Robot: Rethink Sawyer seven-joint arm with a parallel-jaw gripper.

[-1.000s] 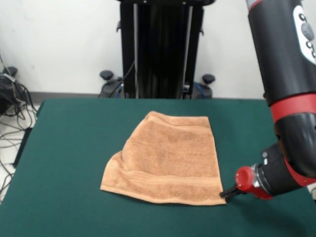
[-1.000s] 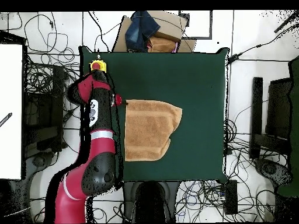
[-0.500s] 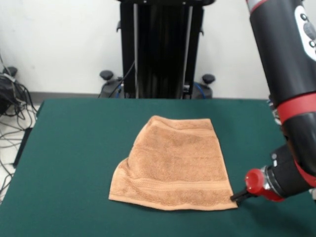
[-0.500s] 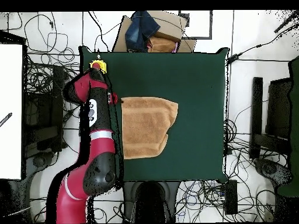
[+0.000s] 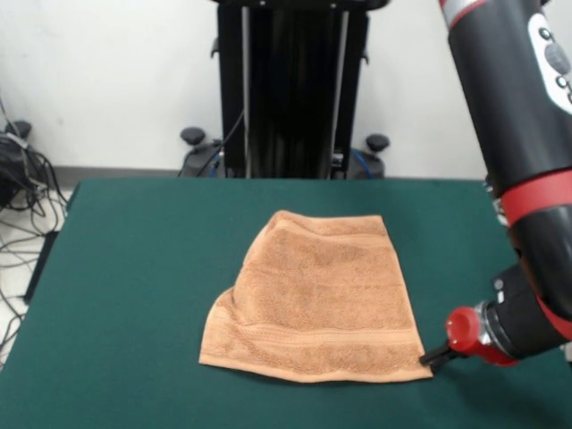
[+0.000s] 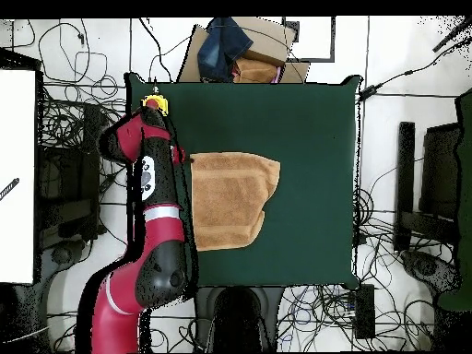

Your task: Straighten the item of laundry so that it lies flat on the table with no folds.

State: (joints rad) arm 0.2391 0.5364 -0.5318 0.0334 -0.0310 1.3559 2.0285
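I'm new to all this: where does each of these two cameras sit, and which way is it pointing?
Front view: sits at one side of the table, looking down at a slant over the green top at the towel; the red and black arm comes down at the right, its gripper at the towel's near right corner.
Overhead view: hangs above, looking straight down; the whole arm reaches up from the bottom along the table's left edge, beside the towel.
Both show the same towel, table and arm, turned half round between them.

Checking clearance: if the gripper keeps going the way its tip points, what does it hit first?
The gripper points steeply down at the orange towel's near right corner, so the towel comes first; it looks already at or touching that corner.
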